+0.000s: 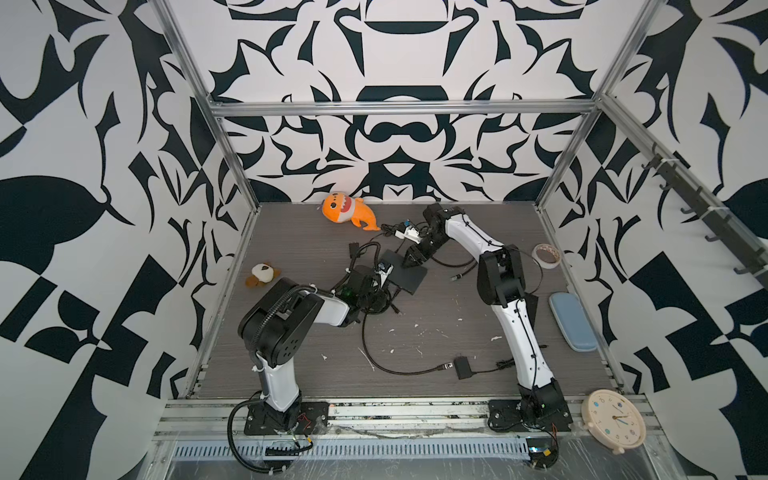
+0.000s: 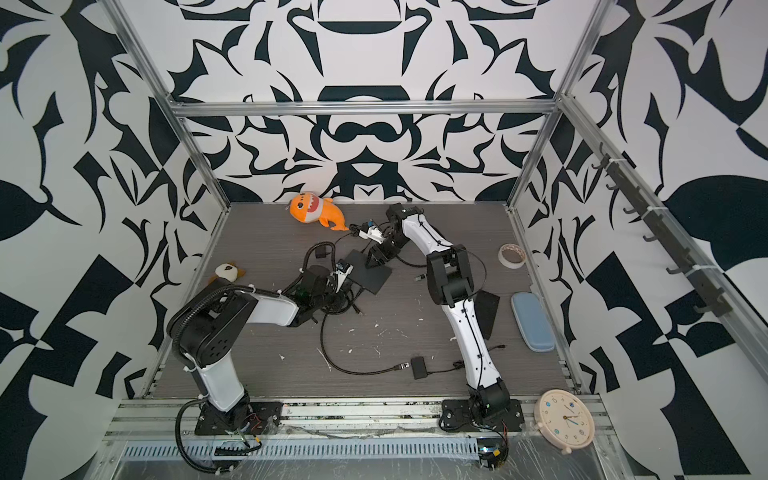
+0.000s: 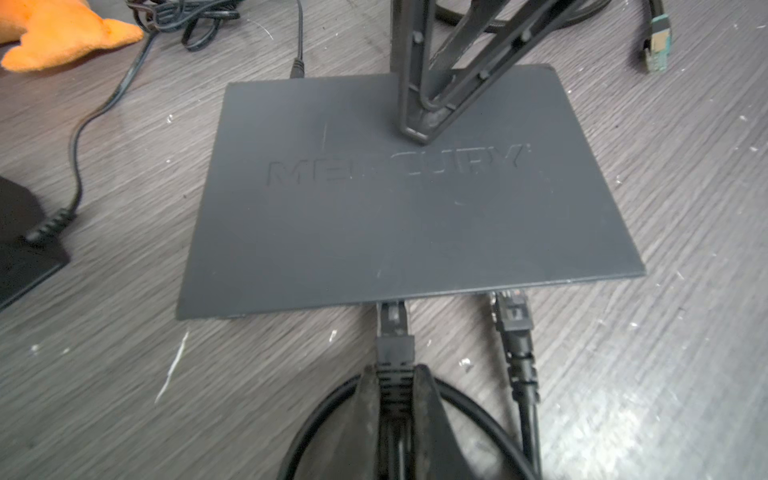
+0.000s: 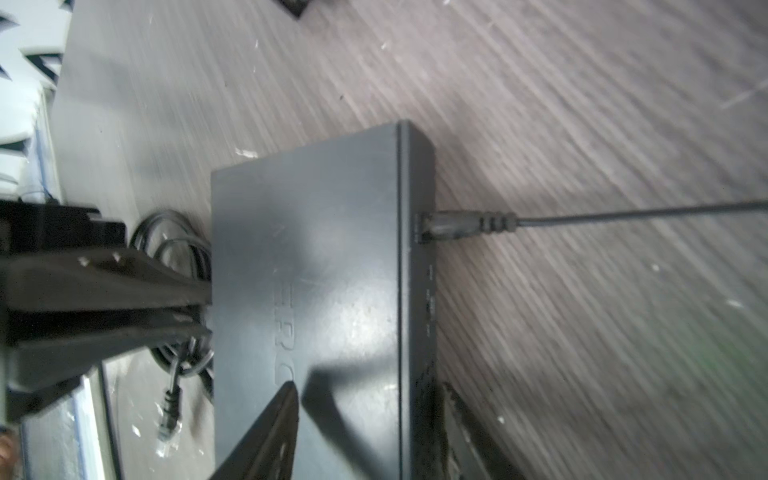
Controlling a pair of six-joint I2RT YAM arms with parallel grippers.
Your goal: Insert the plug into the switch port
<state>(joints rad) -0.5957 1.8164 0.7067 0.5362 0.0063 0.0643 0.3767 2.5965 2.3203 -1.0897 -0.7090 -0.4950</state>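
Note:
The black switch (image 3: 407,208) lies flat on the wood-grain table, also seen in both top views (image 1: 409,274) (image 2: 374,276). My left gripper (image 3: 395,382) is shut on the ribbed boot of the black plug (image 3: 392,332). The plug's nose sits at the switch's near edge, under the lid; how deep it goes is hidden. A second cable plug (image 3: 513,316) sits in a port beside it. My right gripper (image 4: 370,399) is open astride the switch's rear edge. One of its fingers (image 4: 282,415) rests on the lid and the other stands beside the rear face.
A power lead (image 4: 457,224) is plugged into the switch's rear. A loose plug (image 3: 656,41) lies beyond the switch. An orange plush (image 1: 347,210), a small plush (image 1: 262,274), a tape roll (image 1: 546,255), a blue case (image 1: 573,322), a black adapter (image 1: 462,368) and a clock (image 1: 615,419) surround the work area.

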